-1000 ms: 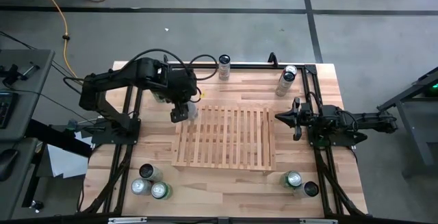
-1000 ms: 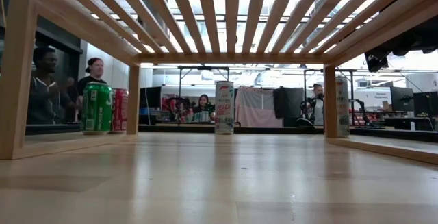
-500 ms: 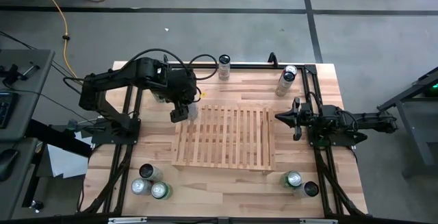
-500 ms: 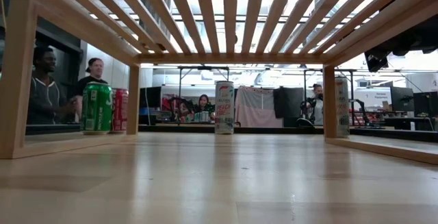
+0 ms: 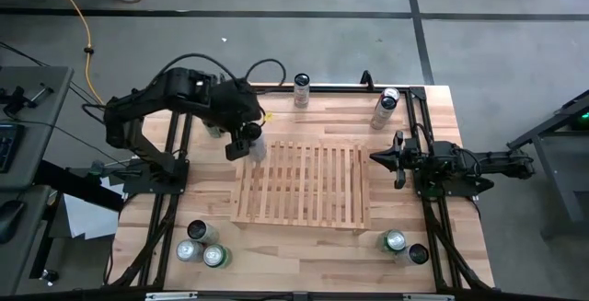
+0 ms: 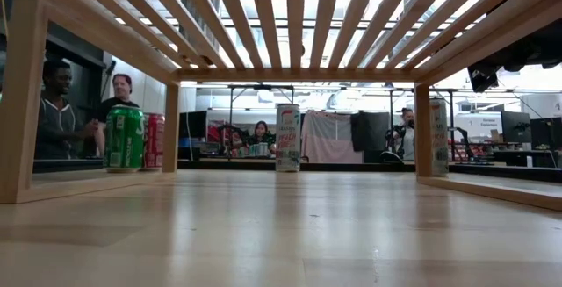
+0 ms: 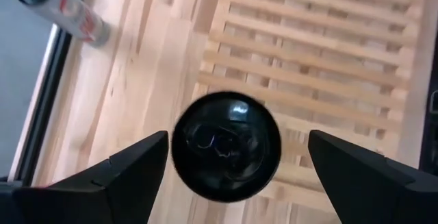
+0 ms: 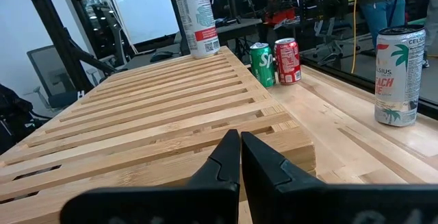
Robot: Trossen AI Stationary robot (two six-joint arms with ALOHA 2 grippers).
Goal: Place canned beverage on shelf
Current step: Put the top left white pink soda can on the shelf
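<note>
Looks like the release step: left gripper point(image 7: 229, 166) spread wide, both fingers clear of the black can point(image 7: 226, 145) standing upright, top facing the wrist, on the corner of the slatted shelf point(image 5: 304, 186). Next up, probably a straight lift away without nudging it. Right gripper point(image 8: 239, 157) pinched together, parked beside the shelf.

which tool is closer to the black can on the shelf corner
Left. The left tool hangs open directly over the black can at the shelf corner; the right tool, shut, sits off the shelf's opposite side.
</note>
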